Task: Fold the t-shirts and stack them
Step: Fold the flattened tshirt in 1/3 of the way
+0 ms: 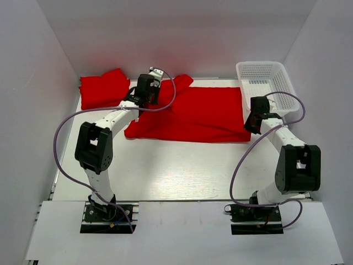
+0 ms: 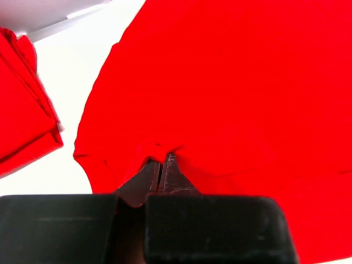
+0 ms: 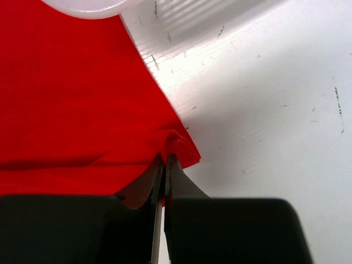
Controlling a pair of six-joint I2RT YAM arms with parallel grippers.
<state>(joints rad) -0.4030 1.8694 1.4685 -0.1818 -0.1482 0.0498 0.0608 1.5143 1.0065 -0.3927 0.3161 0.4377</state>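
The left hand [image 2: 160, 160] and the right hand [image 3: 164, 160] are closed on opposite ends of the spread t-shirt [image 1: 193, 113], which is laid lengthwise, left to right, across the tabletop [image 1: 182, 171] between them, while a folded t-shirt [image 1: 103, 88] is placed just beyond the left hand.

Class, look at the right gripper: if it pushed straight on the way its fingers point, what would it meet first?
The right gripper is shut on a corner of the spread red t-shirt, so that cloth comes first, then probably the white table beneath; depth is unclear.
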